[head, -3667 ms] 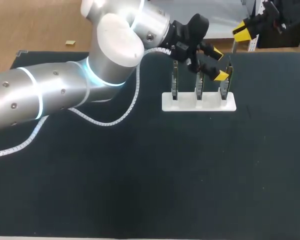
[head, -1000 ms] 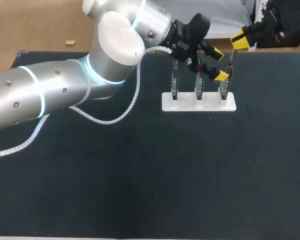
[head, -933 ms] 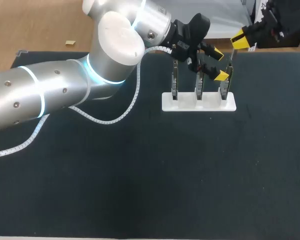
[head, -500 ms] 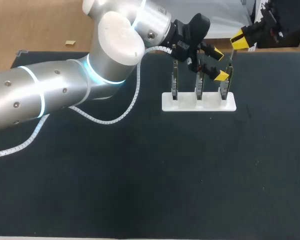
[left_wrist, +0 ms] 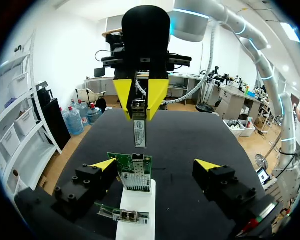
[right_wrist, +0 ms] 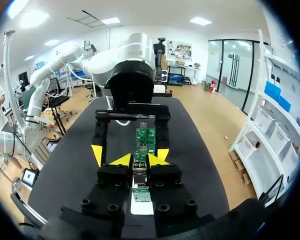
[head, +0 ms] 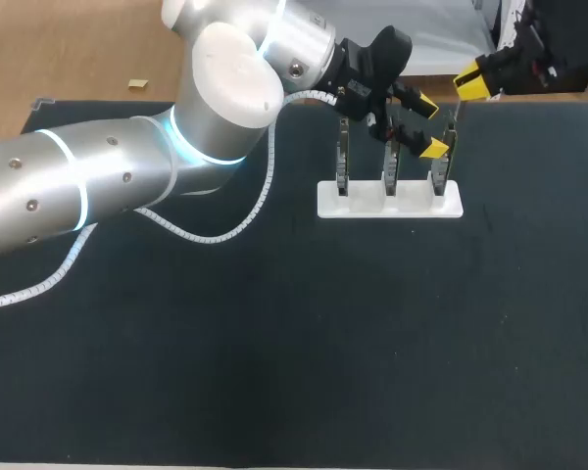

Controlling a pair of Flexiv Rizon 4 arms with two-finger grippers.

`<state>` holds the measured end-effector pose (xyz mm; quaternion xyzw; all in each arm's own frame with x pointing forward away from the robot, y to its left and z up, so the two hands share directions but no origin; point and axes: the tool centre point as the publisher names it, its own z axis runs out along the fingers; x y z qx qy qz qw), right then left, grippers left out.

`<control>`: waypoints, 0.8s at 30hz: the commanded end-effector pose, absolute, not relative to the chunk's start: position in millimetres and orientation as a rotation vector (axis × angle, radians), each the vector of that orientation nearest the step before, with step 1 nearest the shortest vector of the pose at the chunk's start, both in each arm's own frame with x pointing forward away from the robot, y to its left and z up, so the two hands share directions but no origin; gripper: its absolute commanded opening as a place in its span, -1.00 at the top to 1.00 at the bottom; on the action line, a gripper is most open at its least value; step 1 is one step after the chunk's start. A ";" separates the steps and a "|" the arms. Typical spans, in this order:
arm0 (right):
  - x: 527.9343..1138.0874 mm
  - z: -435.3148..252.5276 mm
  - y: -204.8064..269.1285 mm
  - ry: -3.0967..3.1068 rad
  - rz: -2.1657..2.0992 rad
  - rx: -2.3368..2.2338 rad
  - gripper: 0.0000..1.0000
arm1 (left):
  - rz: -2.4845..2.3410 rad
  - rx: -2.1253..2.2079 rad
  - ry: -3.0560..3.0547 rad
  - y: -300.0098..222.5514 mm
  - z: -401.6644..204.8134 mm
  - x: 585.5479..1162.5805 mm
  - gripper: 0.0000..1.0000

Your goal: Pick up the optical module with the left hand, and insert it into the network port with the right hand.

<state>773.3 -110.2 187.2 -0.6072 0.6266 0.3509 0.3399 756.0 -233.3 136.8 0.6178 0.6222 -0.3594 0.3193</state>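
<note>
The optical module (left_wrist: 139, 131), a slim silver bar, hangs down from my right gripper (head: 473, 80), which is shut on its top end above the back right of the board stand. In the right wrist view the module (right_wrist: 139, 176) sits between my right gripper's (right_wrist: 139, 160) yellow tips. My left gripper (head: 429, 127) stands open around the right end of the white stand (head: 390, 201). The green board with the network port (left_wrist: 134, 172) rises between its spread fingers (left_wrist: 104, 165), just under the module. The fingers touch nothing.
The white stand carries three upright circuit boards (head: 341, 157) in a row. My left arm (head: 127, 186) and its white cable (head: 206, 235) lie across the table's back left. The black mat (head: 323, 352) stretches in front of the stand.
My right gripper with the module has sunk slightly compared with the oldest frame and now holds still. My left arm has barely moved.
</note>
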 end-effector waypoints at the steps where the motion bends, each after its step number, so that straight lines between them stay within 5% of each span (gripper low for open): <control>1: 770.5 186.4 -110.9 1.630 0.908 -1.572 1.00 | -0.947 1.633 1.640 -234.9 137.5 759.4 -1.00; 24: 774.2 180.1 -103.2 1.647 0.909 -1.587 1.00 | -0.947 1.633 1.640 -234.9 137.5 759.4 -1.00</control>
